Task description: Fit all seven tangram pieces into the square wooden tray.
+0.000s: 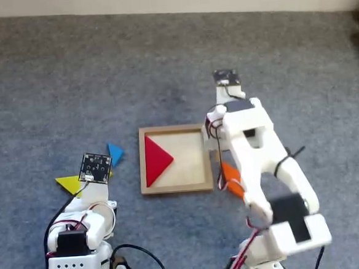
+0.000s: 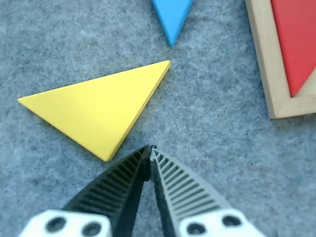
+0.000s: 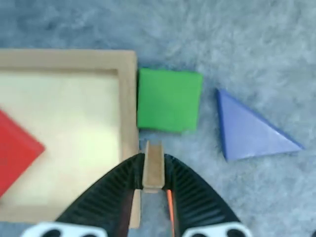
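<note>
The square wooden tray (image 1: 177, 187) (image 3: 127, 98) (image 2: 264, 74) holds one red triangle (image 1: 156, 159) (image 3: 15, 148) (image 2: 296, 39). My right gripper (image 3: 153, 160) hovers just outside the tray's wall, shut on a thin tan wooden piece (image 3: 152, 165). Past its tips lie a green square (image 3: 169, 100) against the tray and a blue-violet triangle (image 3: 247, 129). An orange piece (image 1: 232, 179) lies under the right arm. My left gripper (image 2: 149, 148) is shut and holds nothing, its tips just short of a yellow triangle (image 2: 98, 111) (image 1: 69, 184). A light blue triangle (image 2: 172, 15) (image 1: 115, 153) lies beyond.
Everything rests on grey carpet. The right arm (image 1: 254, 148) covers the ground along the tray's right side in the high view. Open carpet stretches behind the tray and to the far left.
</note>
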Controlling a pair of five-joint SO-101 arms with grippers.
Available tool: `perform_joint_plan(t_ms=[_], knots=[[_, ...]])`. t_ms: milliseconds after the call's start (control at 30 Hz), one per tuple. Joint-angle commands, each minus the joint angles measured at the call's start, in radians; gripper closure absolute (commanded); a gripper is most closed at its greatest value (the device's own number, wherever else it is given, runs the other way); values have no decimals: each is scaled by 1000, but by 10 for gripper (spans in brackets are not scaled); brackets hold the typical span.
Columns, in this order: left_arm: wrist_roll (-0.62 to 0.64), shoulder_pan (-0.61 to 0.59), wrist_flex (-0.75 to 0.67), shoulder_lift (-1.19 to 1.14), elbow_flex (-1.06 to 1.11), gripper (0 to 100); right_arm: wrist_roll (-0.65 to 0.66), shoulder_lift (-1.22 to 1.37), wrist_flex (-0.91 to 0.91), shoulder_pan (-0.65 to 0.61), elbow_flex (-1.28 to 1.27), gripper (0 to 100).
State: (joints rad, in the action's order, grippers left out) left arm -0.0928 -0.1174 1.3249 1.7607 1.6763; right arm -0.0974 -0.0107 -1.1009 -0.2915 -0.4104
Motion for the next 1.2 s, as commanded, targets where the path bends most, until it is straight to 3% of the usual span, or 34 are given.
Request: perform_joint_plan(t_ms=[0,200,1067,1167], knots=[[-11,-13,11,35,22,992,29,-160,1,-93,-47,976],[-11,-13,11,35,22,992,157,-160,1,-222,-91,976],[-11,-13,11,35,22,992,169,-13,64,-354,-84,970],[-11,-13,11,35,22,992,169,-13,64,-364,-84,922]])
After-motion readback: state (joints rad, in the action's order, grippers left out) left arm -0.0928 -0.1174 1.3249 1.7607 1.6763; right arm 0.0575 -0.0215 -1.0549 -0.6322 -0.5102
